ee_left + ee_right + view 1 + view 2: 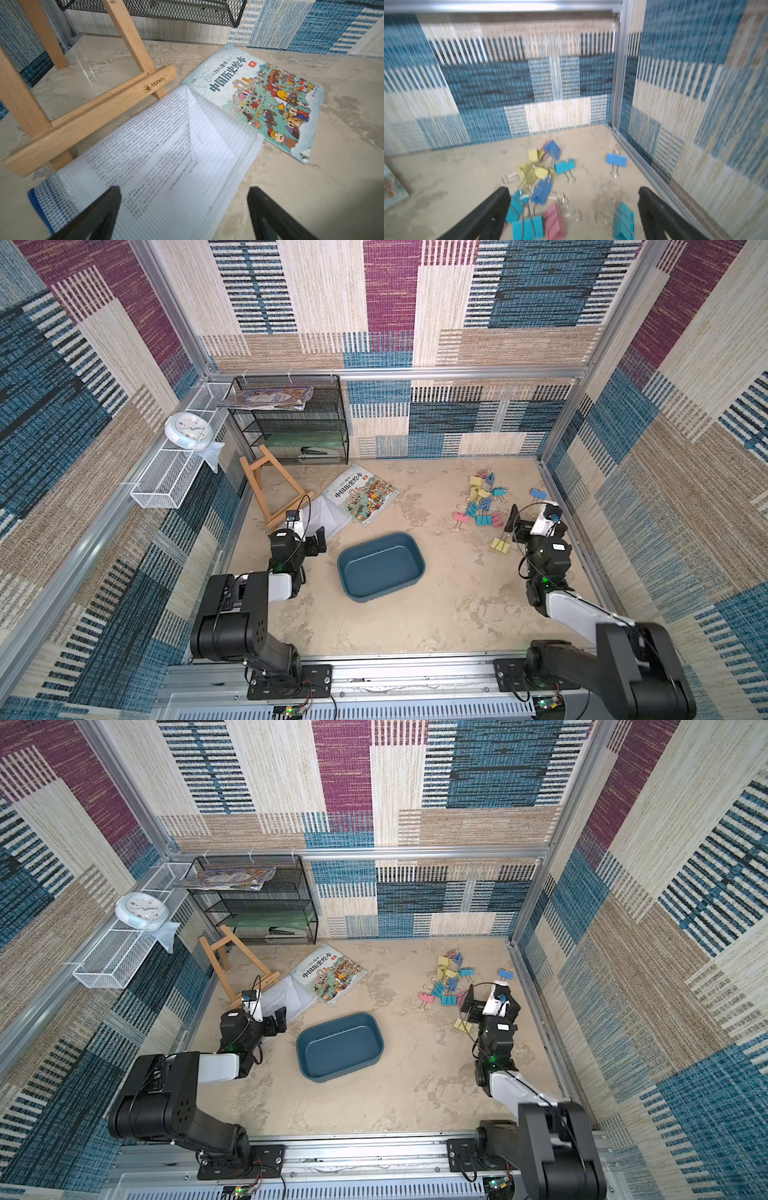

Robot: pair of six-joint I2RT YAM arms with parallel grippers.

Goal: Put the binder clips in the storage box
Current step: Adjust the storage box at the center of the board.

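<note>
The box sits at the centre of the table in both top views, only its bare floor showing; its long side runs up toward the right of the frame.

The clips lie on the table at the right of the frame, well apart from the box; most form a loose heap of yellow, blue, teal and pink; a blue clip lies alone to the right of the heap, near the wall; a yellow clip lies just below the heap.

The right end effector hangs at the lower right edge of the heap, spread wide and holding nothing; the right wrist view is blurred, yet it shows a pink clip and a teal clip on the table between the two black fingers.

The left end effector is left of the box and apart from it, also spread wide and empty; in the left wrist view it frames a mesh pouch with printed sheets inside; the pouch lies flat, touching the edge of a book and just beside the foot of an easel.

A black rack stands at the back wall, upper left of the table; a white basket on the left wall carries a clock.
</note>
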